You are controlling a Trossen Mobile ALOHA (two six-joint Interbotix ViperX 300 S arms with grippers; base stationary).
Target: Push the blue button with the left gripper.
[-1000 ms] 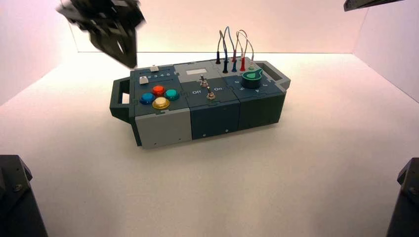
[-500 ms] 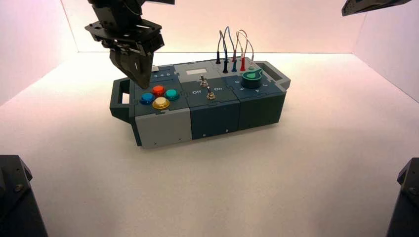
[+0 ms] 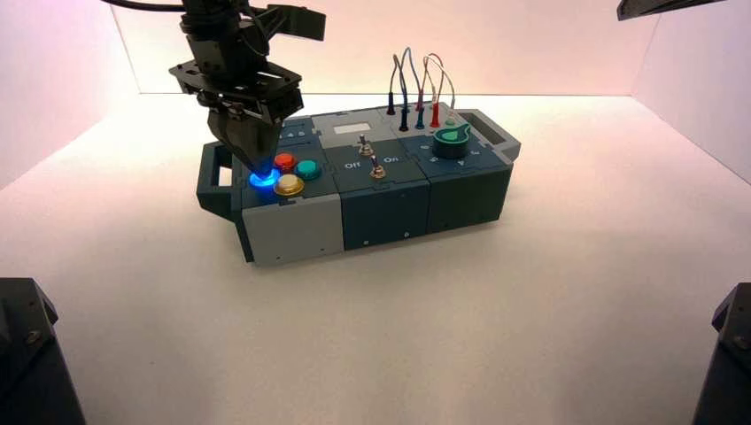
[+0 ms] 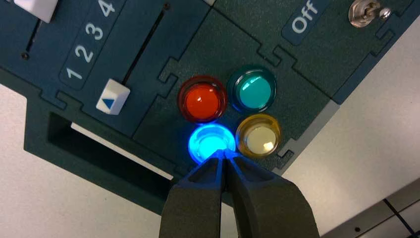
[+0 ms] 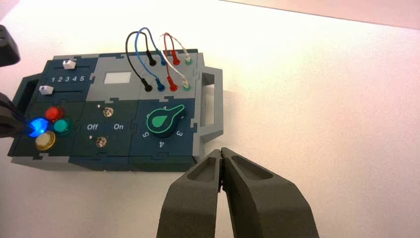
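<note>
While glowing: small round domed translucent blue push button, lit bright under the pincer tips, at the left end of the dark teal and grey plastic box, nearest the carry handle.
Neighbours: red-orange round button, teal-green round button and amber round button, all close around, none lit.
Left pincer: black, tapered fingers pressed together with nothing held, tips touching the near edge of the blue dome.
Right pincer: fingers closed and empty, hovering off the box's right end, well apart from it, idle.
Stage, as judged: press apparently registered, given the glow.
Doing it well: press straight down along the button's axis, lightly; contact sits off-centre, so no sideways drift toward the amber button just beside.
Afterwards: lift vertically clear of the dome before any swing over the white desk.
</note>
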